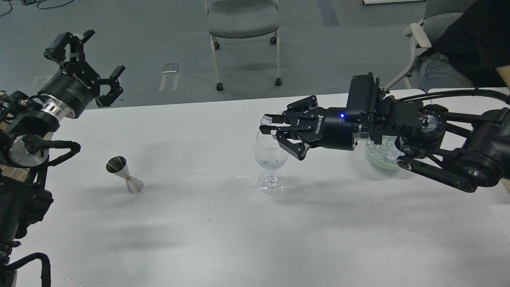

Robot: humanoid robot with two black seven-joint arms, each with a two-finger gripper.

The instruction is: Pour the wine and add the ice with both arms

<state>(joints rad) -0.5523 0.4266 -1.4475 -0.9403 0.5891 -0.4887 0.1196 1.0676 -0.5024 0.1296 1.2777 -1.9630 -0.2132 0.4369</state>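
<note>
A clear wine glass (271, 159) stands upright in the middle of the white table (223, 231). My right gripper (267, 124) reaches in from the right and is shut on a clear ice cube (266, 119), held just above the glass rim. A pale green bowl (378, 161) holding a pile of ice (382, 148) sits behind the right arm, mostly hidden. My left gripper (89, 59) is open and empty, raised at the far left beyond the table's back edge. A steel jigger (124, 174) stands tilted on the table below it.
A grey wheeled chair (243, 24) stands on the floor behind the table. A seated person in black (466, 44) is at the upper right, near the table's far right corner.
</note>
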